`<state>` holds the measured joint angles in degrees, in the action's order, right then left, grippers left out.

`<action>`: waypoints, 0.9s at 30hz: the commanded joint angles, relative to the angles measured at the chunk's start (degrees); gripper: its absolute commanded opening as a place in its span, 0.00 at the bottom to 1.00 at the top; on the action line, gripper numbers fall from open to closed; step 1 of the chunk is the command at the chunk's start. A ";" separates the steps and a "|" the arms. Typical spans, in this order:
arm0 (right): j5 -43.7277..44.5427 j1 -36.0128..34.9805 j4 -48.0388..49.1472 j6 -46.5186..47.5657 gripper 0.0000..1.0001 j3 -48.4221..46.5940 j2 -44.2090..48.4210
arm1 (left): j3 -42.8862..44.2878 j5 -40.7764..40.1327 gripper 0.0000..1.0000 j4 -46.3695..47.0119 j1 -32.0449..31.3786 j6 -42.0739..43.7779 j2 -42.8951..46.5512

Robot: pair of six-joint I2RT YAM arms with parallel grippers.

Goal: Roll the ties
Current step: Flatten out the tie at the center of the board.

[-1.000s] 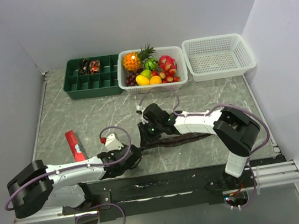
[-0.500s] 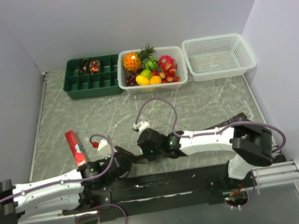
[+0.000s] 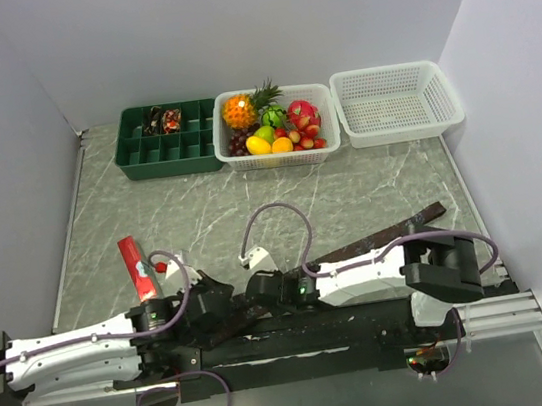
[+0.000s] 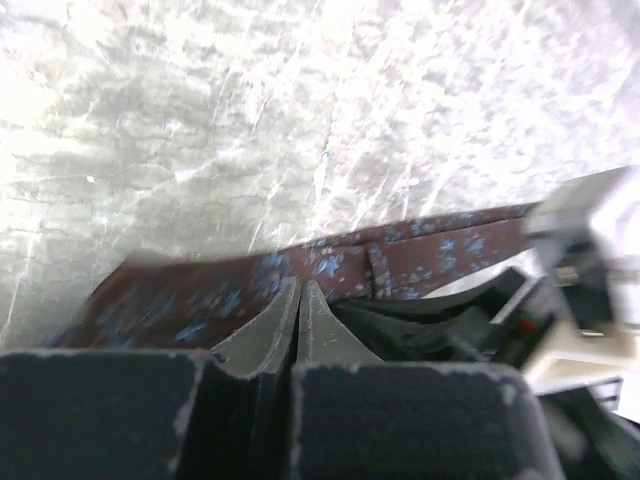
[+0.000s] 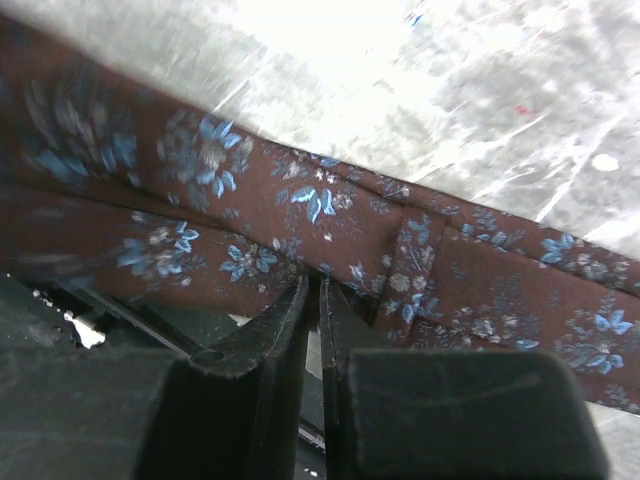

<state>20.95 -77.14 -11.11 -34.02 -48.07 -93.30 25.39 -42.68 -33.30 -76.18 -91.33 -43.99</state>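
**Near edge of the grey marble-patterned tabletop, both arms lying low over it.** The long, narrow, dark brown fabric tie, printed with small blue flowers, runs unrolled on a slant, its left part raised off the table. Its right end points towards the table's right side, and its left end runs under the two wrists beside the black base rail.

The left gripper has its fingers pressed together, with the tips at the tie's near edge. Whether any cloth is pinched in the seam cannot be told.

The right gripper sits over the same stretch of tie, just beside the left one. Its fingers stand almost together with a thin slit between them. The tips lie over the near edge of the cloth, next to a narrow fabric keeper loop sewn across the tie. Whether that slit holds fabric cannot be told.

**Far side, well apart from the tie.**
- A dark green plastic compartment tray holds small dark coils in two back compartments.
- A white lattice basket of toy fruit stands beside it.
- A second white lattice basket stands to the right.

A flat red packet lies on the table left of the grippers. Its markings are too small to read.
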 commanded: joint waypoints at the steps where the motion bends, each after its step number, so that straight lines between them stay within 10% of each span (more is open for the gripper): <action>1: 1.64 -1.34 1.71 -0.70 0.16 -0.70 -2.93 | -0.16 -3.73 0.06 -3.00 -0.98 -1.84 5.82; 16: -6.00 7.78 0.12 0.10 0.09 -10.55 -14.72 | 5.72 -8.74 0.14 -19.06 -1.16 -7.98 8.22; 27: -5.49 22.99 -0.48 -0.70 0.05 -10.11 -11.92 | 8.54 -11.20 0.87 -21.45 -1.16 -8.95 7.25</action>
<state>12.36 -56.34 -5.34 -35.11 -60.07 -105.47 31.55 -50.83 -52.77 -76.97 -99.18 -36.29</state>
